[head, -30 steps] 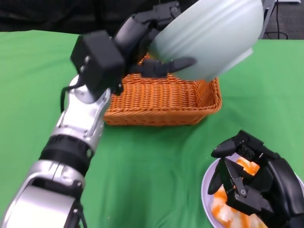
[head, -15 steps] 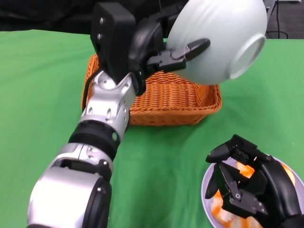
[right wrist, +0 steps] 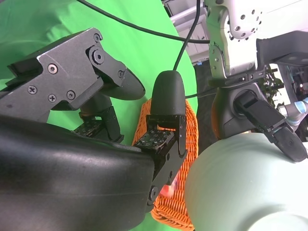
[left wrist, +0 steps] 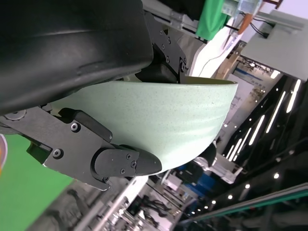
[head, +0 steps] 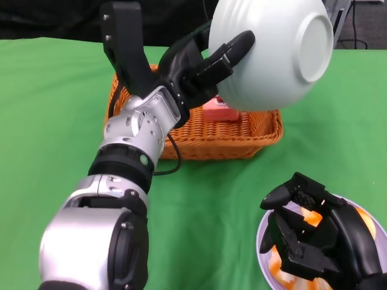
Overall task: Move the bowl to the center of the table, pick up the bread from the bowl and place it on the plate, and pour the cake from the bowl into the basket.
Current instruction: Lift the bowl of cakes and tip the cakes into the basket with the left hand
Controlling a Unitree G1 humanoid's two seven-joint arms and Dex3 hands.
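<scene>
Tipping the pale green bowl [head: 275,54] far over above the orange wicker basket [head: 199,130], the left hand [head: 202,63] grips it by the rim, with fingers [head: 233,51] lying along the outer wall and the rest of the hand hidden behind it, so that the foot ring faces the head camera and the mouth points away and down toward the basket. That steep tilt fits the pouring step: held this way, anything loose inside should slide out over the basket rather than onto the green desk [head: 54,109]. A pinkish-red item, most likely the cake [head: 221,112], lies inside the basket just under the bowl, which suggests the pour is done or nearly so, though the bowl's interior is not visible and it cannot be told whether anything is left in it. The left wrist view shows the same grip from behind, one black finger [left wrist: 127,162] pressed along the bowl's curved side. The right hand [head: 314,238] rests low at the near right over the light purple plate [head: 264,232], its fingers curled loosely with gaps between them and nothing visibly pinched; orange and pale bread [head: 279,260] lies on the plate beneath it, so that step looks complete and the hand seems simply parked there, out of the pouring arm's way. What likely remains is righting the bowl and setting it down.
</scene>
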